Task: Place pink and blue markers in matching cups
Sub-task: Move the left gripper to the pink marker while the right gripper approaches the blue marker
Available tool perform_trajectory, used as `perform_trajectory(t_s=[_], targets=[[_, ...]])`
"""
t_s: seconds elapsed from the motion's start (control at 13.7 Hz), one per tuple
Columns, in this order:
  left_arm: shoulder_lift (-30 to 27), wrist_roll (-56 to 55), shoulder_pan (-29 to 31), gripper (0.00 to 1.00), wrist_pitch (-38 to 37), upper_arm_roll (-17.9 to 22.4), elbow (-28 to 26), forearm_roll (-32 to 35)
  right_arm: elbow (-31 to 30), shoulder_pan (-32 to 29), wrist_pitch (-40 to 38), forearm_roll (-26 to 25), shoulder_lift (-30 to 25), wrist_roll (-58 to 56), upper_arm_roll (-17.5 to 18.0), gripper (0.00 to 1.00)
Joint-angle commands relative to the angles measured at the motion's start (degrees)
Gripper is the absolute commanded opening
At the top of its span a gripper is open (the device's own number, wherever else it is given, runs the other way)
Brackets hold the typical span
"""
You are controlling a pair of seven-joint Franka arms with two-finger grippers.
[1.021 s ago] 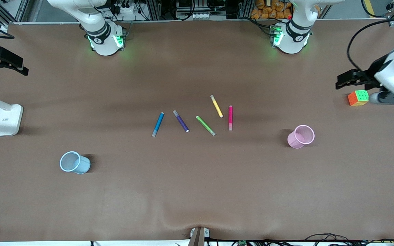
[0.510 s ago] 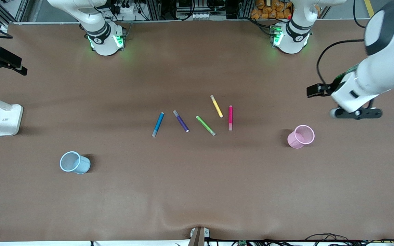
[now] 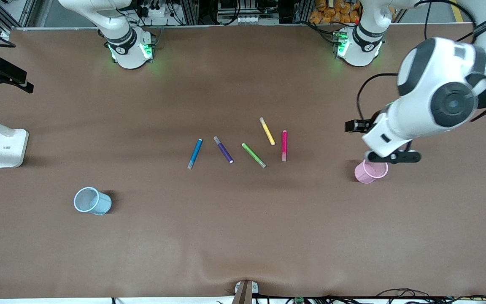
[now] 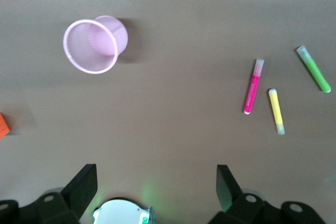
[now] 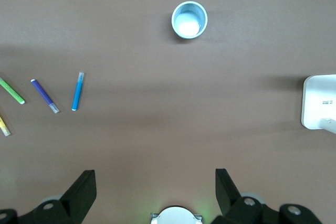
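The light blue plastic cup (image 3: 92, 201) stands nearest the front camera toward the right arm's end, the pale pink plastic cup (image 3: 370, 172) farther up toward the left arm's end. Farther still, the blue felt-tip marker (image 3: 195, 153) and magenta-pink marker (image 3: 284, 145) lie in a row of pens.

The left gripper (image 4: 156, 184), opened wide and empty, is held over the table beside the pink cup, which could be tipped by a low sweep; the yellow pen (image 4: 276, 111) just beside the pink marker could be pinched with it. The right gripper (image 5: 155, 184), also open and empty, waits over bare table.

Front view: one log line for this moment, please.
left gripper: open, over table beside pink cup | right gripper: open, waiting | pink marker, blue marker: on table | blue cup: empty
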Motion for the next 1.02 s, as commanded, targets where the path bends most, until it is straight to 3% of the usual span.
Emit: perform_trajectory(t_s=[0.0, 0.66, 0.95], targets=[[2.11, -0.98, -1.63, 1.0, 2.57, 0.24, 1.7, -0.43, 1.71, 1.02, -1.09, 1.01, 0.8, 0.31, 0.31, 1.0], [8.26, -1.07, -3.39, 1.0, 5.3, 0.24, 1.53, -2.62, 1.62, 3.65, 2.6, 4.44, 4.84, 0.58, 0.31, 1.0], [12.74, -4.13, -6.11, 1.0, 8.11, 0.24, 1.27, -5.53, 1.62, 7.88, 9.26, 5.67, 11.85, 0.58, 0.31, 1.0]])
